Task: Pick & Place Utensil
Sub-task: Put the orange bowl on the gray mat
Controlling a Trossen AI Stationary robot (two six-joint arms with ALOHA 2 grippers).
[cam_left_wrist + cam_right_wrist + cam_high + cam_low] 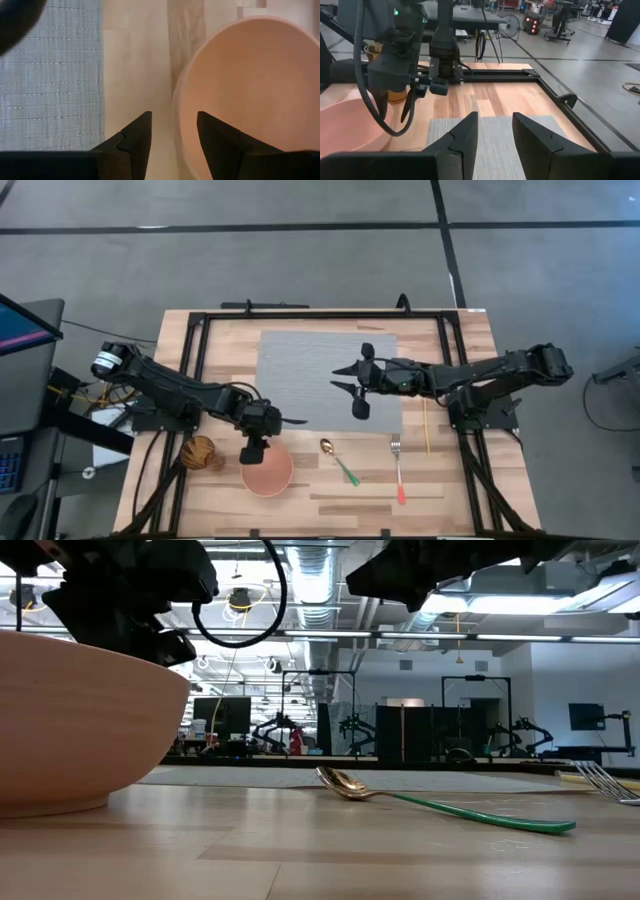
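Observation:
A pink bowl (270, 472) (250, 90) (70, 720) stands near the table's near edge. My left gripper (254, 450) (174, 120) hovers open over the bowl's far rim, one finger on each side, touching nothing as far as I can see. A gold spoon with a green handle (338, 460) (400, 798) lies flat right of the bowl. A fork with a red handle (398, 470) (605, 780) lies farther right. My right gripper (342, 378) (495, 122) is open and empty above the grey mat (300, 370), pointing toward the table's left.
A brown cup-like object (203, 452) stands left of the bowl. A thin wooden stick (427, 428) lies right of the mat. A black frame (320, 313) borders the table top. Bare wood shows between spoon and fork.

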